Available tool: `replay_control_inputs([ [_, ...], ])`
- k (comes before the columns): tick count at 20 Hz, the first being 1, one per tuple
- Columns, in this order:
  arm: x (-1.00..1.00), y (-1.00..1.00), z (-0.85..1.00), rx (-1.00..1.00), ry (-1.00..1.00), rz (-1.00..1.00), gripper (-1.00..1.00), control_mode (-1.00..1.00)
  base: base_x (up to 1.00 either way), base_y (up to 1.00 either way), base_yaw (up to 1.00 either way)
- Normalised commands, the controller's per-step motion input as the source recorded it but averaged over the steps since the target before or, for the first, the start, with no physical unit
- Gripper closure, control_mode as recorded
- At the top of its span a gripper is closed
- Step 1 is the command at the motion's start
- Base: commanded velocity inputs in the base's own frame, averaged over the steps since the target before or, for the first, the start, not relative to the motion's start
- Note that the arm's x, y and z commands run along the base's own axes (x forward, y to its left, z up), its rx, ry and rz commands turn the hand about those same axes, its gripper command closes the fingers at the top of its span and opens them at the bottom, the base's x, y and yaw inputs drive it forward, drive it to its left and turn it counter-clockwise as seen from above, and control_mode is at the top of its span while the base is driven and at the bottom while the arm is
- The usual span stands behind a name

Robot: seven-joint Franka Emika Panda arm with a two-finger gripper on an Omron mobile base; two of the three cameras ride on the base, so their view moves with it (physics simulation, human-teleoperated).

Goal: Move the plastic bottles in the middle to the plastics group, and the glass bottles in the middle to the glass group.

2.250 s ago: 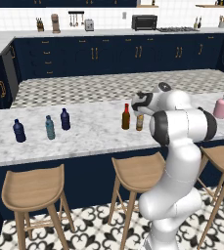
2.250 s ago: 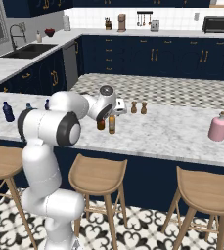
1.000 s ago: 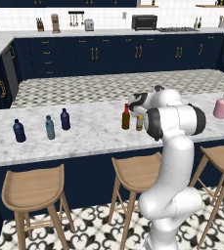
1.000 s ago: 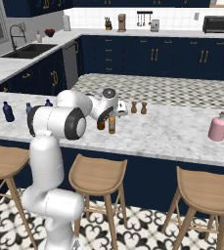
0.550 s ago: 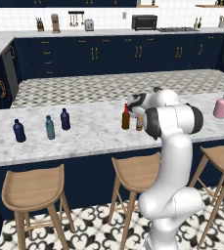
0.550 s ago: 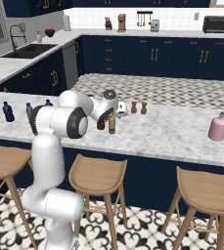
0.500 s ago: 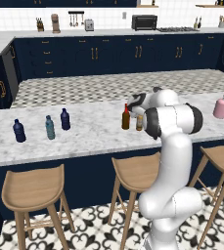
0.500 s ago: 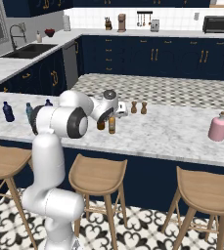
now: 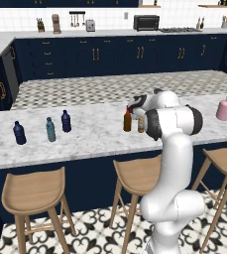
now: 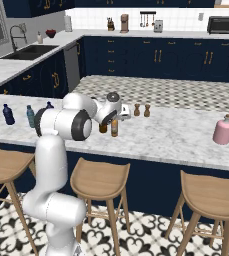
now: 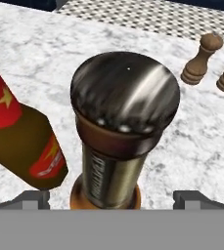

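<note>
On marble island (image 9: 85,139), navy kitchen.

Two navy bottles (image 9: 19,133), one teal (image 9: 50,129), two brown (image 9: 127,120), one pink (image 9: 225,108), two shakers (image 10: 137,110).

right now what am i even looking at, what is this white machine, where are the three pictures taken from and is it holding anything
It's a rendered kitchen with a white robot arm standing at a marble counter. Two pictures come from cameras on its base, behind it to the left and right. The third looks out from its hand, at a slant down onto the dark cap of a short amber bottle.

On the counter: that amber bottle beside a slim brown bottle with a red label, two small brown shakers behind them, a pink bottle far right, and on the left a pale teal bottle between two dark navy bottles.

The hand is open, poised just above the amber bottle, holding nothing.
</note>
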Motion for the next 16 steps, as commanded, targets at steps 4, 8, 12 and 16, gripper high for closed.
replay_control_inputs([
  [4,0.00,0.00,0.00,0.00,0.00,0.00,1.00,-1.00,0.00,0.00,0.00],
  [8,0.00,0.00,0.00,0.00,0.00,0.00,1.00,-1.00,0.00,0.00,0.00],
  [12,-0.13,-0.01,0.00,0.00,0.00,0.00,1.00,-1.00,0.00,0.00,0.00],
  [16,-0.55,-0.29,0.25,0.00,-0.02,-0.08,1.00,-1.00,0.00,0.00,0.00],
])
